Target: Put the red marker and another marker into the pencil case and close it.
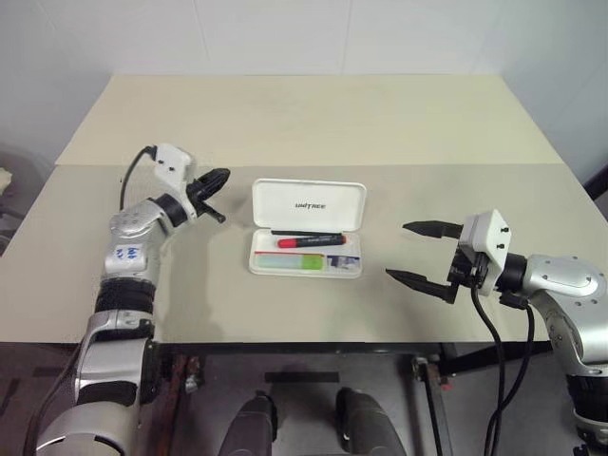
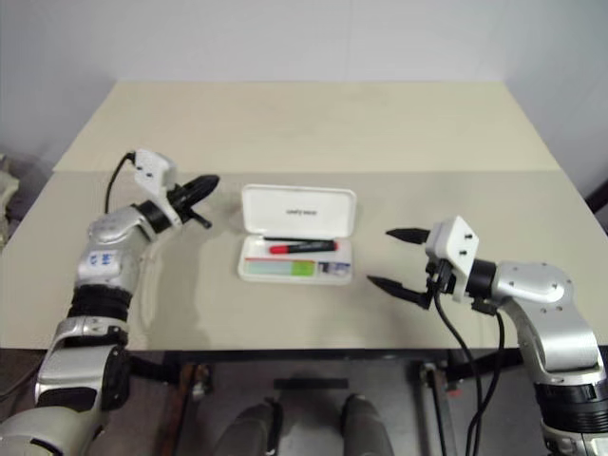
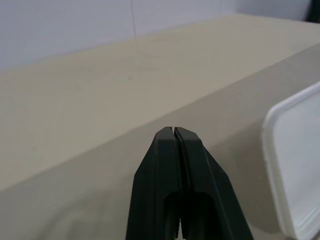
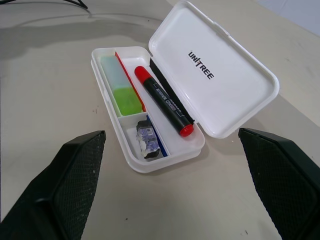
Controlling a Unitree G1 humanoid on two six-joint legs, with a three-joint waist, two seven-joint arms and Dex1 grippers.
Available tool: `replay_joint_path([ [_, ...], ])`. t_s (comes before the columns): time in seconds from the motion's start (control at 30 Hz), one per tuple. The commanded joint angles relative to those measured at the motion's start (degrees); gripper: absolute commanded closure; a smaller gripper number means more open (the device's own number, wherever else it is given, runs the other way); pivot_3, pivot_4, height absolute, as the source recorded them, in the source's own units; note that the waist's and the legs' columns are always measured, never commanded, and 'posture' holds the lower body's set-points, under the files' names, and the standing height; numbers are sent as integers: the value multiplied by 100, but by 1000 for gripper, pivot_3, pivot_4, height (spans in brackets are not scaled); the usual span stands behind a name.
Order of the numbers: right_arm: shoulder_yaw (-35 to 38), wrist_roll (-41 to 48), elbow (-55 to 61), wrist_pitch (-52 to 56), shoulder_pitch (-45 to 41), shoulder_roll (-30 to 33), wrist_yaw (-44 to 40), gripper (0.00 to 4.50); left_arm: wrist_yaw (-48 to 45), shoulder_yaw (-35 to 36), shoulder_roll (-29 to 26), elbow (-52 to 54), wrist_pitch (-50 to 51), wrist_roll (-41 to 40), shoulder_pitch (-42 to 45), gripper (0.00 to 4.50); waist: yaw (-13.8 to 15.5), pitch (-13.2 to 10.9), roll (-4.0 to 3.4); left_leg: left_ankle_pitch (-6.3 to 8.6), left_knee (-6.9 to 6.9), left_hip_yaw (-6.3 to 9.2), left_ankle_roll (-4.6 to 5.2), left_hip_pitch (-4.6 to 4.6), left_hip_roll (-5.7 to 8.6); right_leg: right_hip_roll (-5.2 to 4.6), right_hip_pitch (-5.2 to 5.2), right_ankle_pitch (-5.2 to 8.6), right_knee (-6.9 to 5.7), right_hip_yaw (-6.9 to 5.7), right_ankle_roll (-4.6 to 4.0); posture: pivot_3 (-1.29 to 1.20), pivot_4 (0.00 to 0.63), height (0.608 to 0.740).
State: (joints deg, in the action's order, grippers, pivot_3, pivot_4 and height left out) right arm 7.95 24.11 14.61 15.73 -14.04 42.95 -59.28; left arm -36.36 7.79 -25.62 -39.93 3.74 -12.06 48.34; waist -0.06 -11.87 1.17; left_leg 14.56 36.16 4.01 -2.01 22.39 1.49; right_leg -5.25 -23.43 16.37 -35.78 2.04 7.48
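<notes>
You're seeing the left gripper [image 1: 217, 180] hovering just left of the pencil case [image 1: 306, 204], jaws pressed together on nothing. The case is lying open on the surface [image 1: 285, 123], holding the red marker [image 4: 164, 101] and another marker [image 4: 120, 86]. Right of the case, the right gripper [image 1: 418, 253] is hanging with jaws wide apart.

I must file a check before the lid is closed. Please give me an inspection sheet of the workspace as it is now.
Surface: beige table, with a seam across it.
Job's things: pencil case open, lid tilted back; red marker in its long compartment; black marker beside it.
Clutter: green and pale-blue block in the case; small blue and clear item in the case's small compartment; what it is cannot be told.
Grippers: left gripper shut, empty, beside the lid; right gripper open, empty, apart from the case.
Cables: black cables at the right wrist; one at the left wrist.
Surroundings: pale wall behind the table.
</notes>
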Motion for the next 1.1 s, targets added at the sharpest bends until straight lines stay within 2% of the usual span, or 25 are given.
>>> replay_joint_path([
  [0.03, 100, 142, 267, 9, 23, 0, 83, 0, -54, -109, 152, -252, 57, 66, 332, 4469, 5, -1, 1, 0, 0, 0, 0, 1, 0, 1, 0, 0, 1, 0, 0, 0, 150, 740],
  [0.27, 120, 166, 390, 45, 102, -30, 204, 0, -772, -75, 400, -396, -158, -216, 606, 4469, -5, -2, 4, 0, -2, -2, 0, 4, 1, 1, 0, -1, 9, 0, 2, 0, 150, 740],
  [0.5, 113, 222, 514, 123, 152, -65, 349, 0, -1663, -98, 328, -52, -502, -379, 397, 4469, 3, -3, 6, 0, -1, -2, 0, 5, 1, 0, 0, -1, 9, 0, 2, 0, 150, 740],
  [0.87, 74, 287, 724, 292, 115, -101, 572, 0, -2767, -947, -30, 318, -1384, 250, -54, 4469, 10, -4, 6, 0, 1, -1, 2, 5, 0, 0, 1, -2, 9, 0, 2, 0, 150, 740],
  [1.1, 76, 320, 872, 422, 98, -131, 774, 0, -3029, -1570, 22, 157, -1884, 805, 5, 4469, 6, -4, 6, 0, 0, -1, 2, 4, 1, 0, 2, -2, 10, 0, 2, 0, 150, 740],
])
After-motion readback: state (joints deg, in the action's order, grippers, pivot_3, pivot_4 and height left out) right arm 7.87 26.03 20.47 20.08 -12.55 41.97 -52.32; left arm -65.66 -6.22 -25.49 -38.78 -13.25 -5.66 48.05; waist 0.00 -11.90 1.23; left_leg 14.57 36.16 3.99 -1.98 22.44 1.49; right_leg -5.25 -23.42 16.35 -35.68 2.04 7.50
